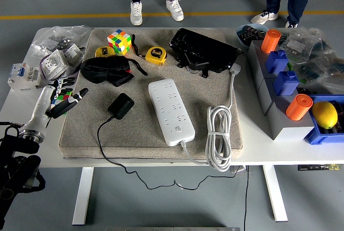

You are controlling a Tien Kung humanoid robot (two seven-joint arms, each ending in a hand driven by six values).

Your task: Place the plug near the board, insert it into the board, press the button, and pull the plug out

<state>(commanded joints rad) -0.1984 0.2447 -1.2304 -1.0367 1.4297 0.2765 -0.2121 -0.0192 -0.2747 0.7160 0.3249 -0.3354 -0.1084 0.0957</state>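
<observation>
A black plug adapter [121, 105] lies on the grey mat [215, 88], its thin black cord running down over the table's front edge. Right of it lies the white power strip [170, 110], with a button near its lower end and its white cable coiled [219, 130] to the right. My left hand [65, 96] hovers over the mat's left edge, well left of the plug, fingers spread and holding nothing. The right arm does not show.
A black pouch [106, 70], a colour cube [119, 41], two yellow tape measures [156, 55] and a black case [204, 49] lie at the mat's back. Bagged parts [58, 53] sit back left. Grey and blue bins with orange rolls [298, 107] and a lemon [324, 114] stand at the right. People stand beyond the table.
</observation>
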